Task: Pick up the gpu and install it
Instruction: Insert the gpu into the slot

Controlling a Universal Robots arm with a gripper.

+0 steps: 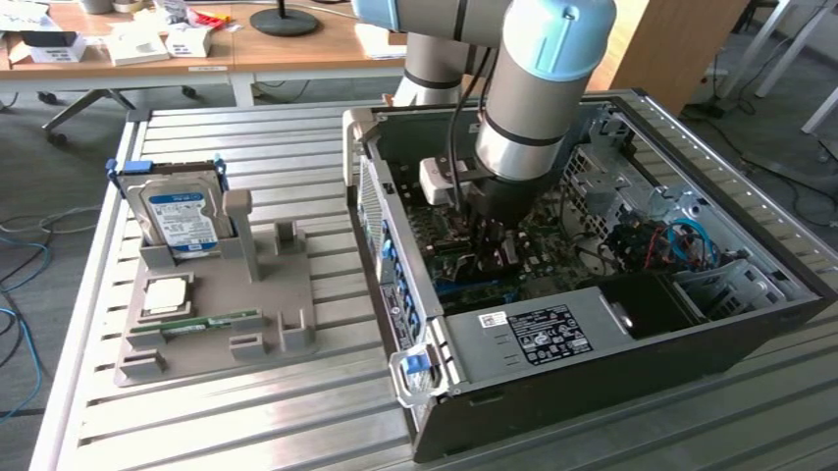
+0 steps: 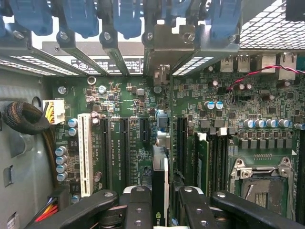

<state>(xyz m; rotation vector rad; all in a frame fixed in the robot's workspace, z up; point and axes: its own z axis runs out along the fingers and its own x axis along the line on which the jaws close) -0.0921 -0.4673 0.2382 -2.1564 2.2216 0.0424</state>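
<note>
The pincer [image 2: 161, 202] holds the gpu [image 2: 159, 174] upright over the green board [image 2: 133, 109]. Both are inside the open computer case [image 1: 590, 392] on the surface [image 1: 262, 422].

Bright even daylight, soft glare on slatted metal table [image 1: 235, 422], computer case [image 1: 629, 378] interior in shadow

Your gpu [image 2: 158, 188] reads black with a white edge strip, and your end effector [image 2: 160, 196] is black. The motherboard [image 2: 133, 105] is green, with one white slot [image 2: 86, 152] among black ones. The clips [image 2: 126, 16] are blue. Your arm [image 1: 550, 59] is pale blue and grey. The hard drive [image 1: 183, 221] is silver with a blue label, the fixture [image 1: 262, 294] grey, and the table [image 1: 262, 422] silver and slatted.
</note>
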